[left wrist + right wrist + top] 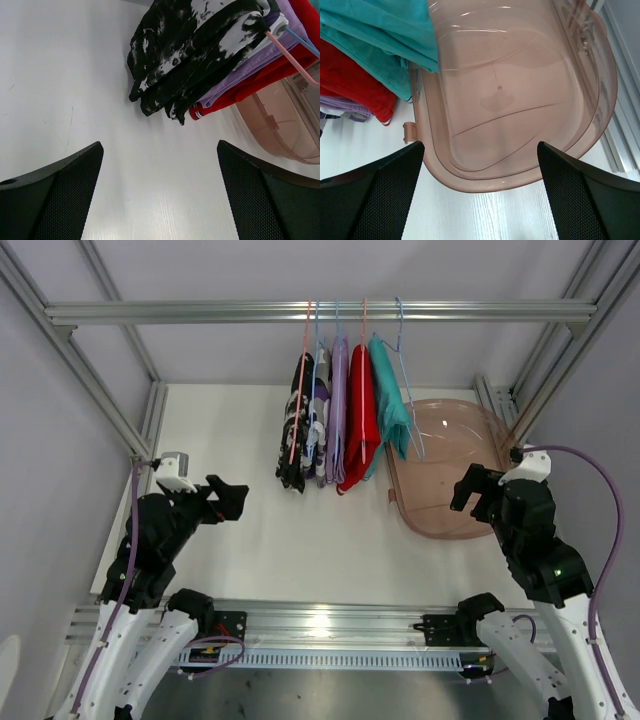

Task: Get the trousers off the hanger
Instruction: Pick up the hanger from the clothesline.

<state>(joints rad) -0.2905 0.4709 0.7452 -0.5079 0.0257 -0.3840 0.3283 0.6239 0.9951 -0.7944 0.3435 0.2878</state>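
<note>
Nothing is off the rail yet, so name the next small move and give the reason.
Probably ease the open right gripper forward toward the plain teal cloth trousers. They hang nearest it, at the row's right end over the edge of the translucent pink plastic tub, and its jaws hold nothing.

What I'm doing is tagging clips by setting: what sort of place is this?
Probably a robot test cell: aluminium frame around a white table, trousers hanging from its rail, a pinkish plastic tub alongside.

Left to right are recorded black white-speckled trousers (293,440), purple-and-white patterned trousers (316,425), lilac trousers (339,400), red trousers (362,420) and teal trousers (392,410), plus a translucent pink-brown tub (440,530) and a white table (250,540).
</note>
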